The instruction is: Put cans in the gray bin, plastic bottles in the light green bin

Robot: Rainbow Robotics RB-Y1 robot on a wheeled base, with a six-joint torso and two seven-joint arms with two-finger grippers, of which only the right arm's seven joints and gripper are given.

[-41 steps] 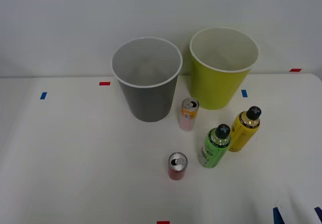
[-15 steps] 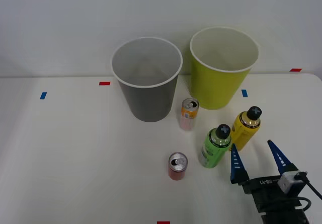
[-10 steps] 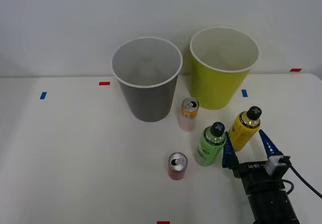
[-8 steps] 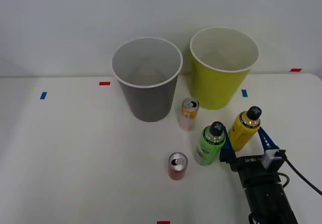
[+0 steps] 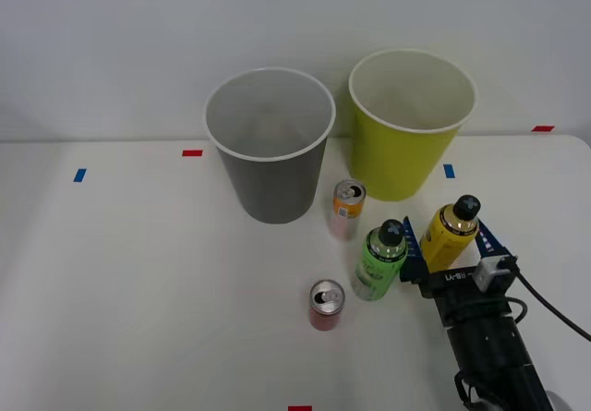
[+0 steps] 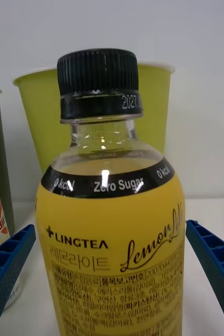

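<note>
Claw spread wide, blue fingers flanking the yellow-labelled bottle without touching; green-labelled bottle just beside at nine o'clock, light green bin at twelve

One camera looks down and forward from above at the whole tabletop. The other rides low on the right wrist, facing the far wall, very near the yellow bottle; both views share the green bin.

Lab: tape-marked white table
</note>
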